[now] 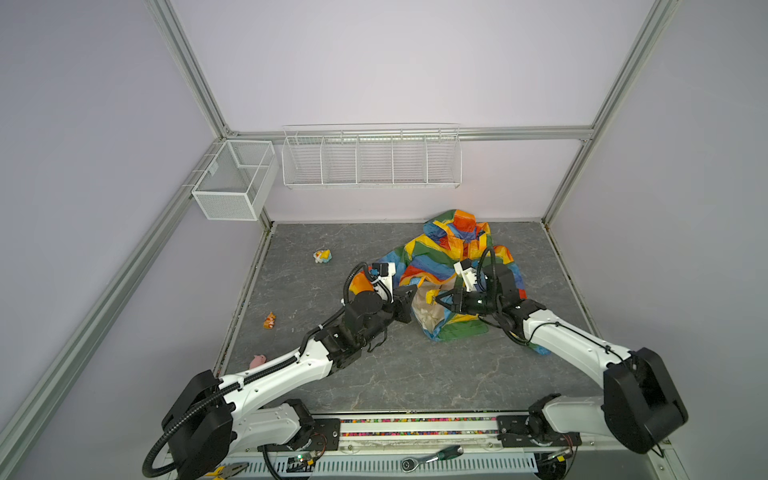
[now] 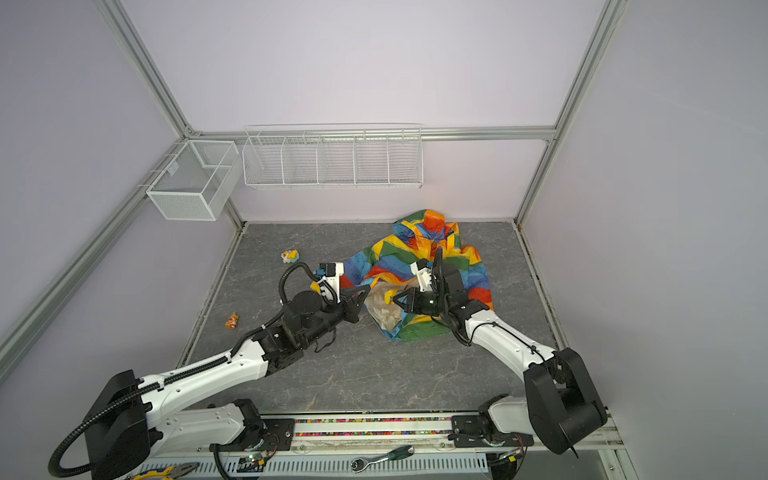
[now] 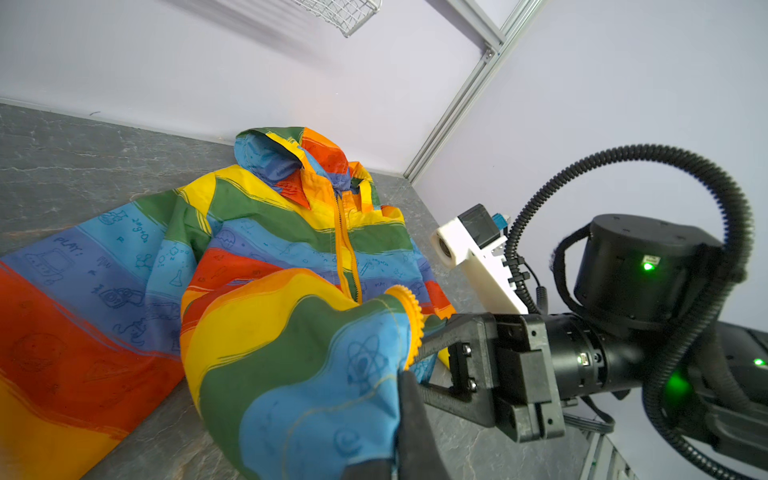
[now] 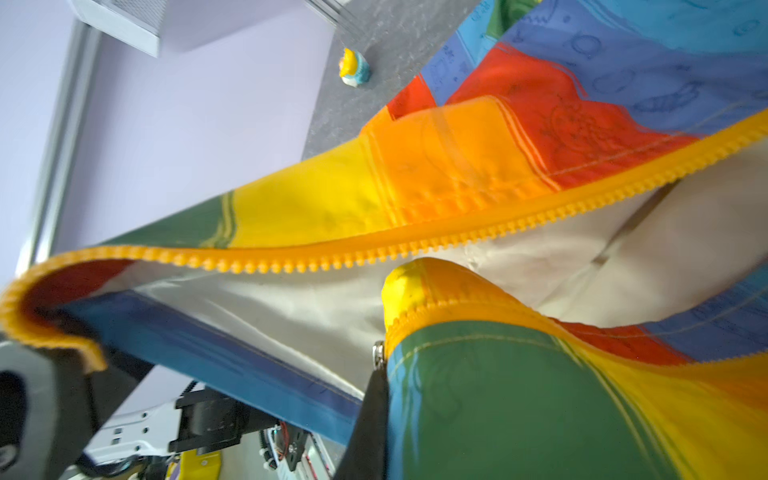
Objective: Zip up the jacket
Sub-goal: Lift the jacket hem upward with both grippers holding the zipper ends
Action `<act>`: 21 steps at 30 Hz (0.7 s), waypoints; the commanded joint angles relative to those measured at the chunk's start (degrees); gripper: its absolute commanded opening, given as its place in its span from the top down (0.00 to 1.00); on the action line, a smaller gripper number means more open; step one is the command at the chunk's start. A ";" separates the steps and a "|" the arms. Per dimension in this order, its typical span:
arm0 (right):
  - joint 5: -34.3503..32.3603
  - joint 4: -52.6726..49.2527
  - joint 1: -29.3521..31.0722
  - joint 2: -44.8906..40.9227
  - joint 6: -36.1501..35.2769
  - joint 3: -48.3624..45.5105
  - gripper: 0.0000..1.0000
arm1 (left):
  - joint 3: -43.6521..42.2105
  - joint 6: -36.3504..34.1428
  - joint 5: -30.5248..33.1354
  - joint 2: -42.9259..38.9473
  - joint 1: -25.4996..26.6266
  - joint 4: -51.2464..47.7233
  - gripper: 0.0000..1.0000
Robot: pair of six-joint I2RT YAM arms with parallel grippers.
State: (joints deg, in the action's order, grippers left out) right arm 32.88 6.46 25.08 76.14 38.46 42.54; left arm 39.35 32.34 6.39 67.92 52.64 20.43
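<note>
1. jacket (image 1: 451, 257): on grey table (image 1: 395, 374), in front of wire rack (image 1: 371, 160), hood nearest rack; zipper (image 4: 374, 249) parted at hem.
2. my left gripper (image 1: 411, 294): clamped on 1 zipper edge, hem end farthest from rack.
3. my right gripper (image 1: 435, 298): clamped on opposite edge.

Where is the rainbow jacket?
In both top views the jacket lies on the table, right of middle near the back wall, its open front held by the left gripper and right gripper.
</note>
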 commanded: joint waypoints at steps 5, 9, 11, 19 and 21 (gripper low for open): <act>9.77 16.23 -2.12 -2.46 6.60 -2.03 0.94 | -1.20 3.66 -0.71 5.59 -0.22 18.35 1.00; 10.80 18.75 -2.46 -5.34 7.80 -2.78 0.94 | -1.38 5.26 -0.24 8.03 -0.17 25.16 1.00; 10.78 18.27 -2.53 -6.72 7.49 -2.69 0.94 | -1.30 6.17 0.02 9.23 -0.20 27.45 1.00; 11.63 20.96 -2.73 -8.73 8.53 -3.69 0.94 | -0.86 10.93 -0.39 13.19 -0.18 36.89 1.00; 11.59 22.11 -2.76 -8.73 9.14 -3.77 0.94 | -0.86 12.16 -0.74 14.25 -0.17 39.35 1.00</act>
State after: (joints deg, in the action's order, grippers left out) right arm 43.00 24.29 22.57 68.38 46.17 39.81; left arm 38.33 41.82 6.02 81.12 52.64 52.36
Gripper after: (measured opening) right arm 0.066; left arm 0.047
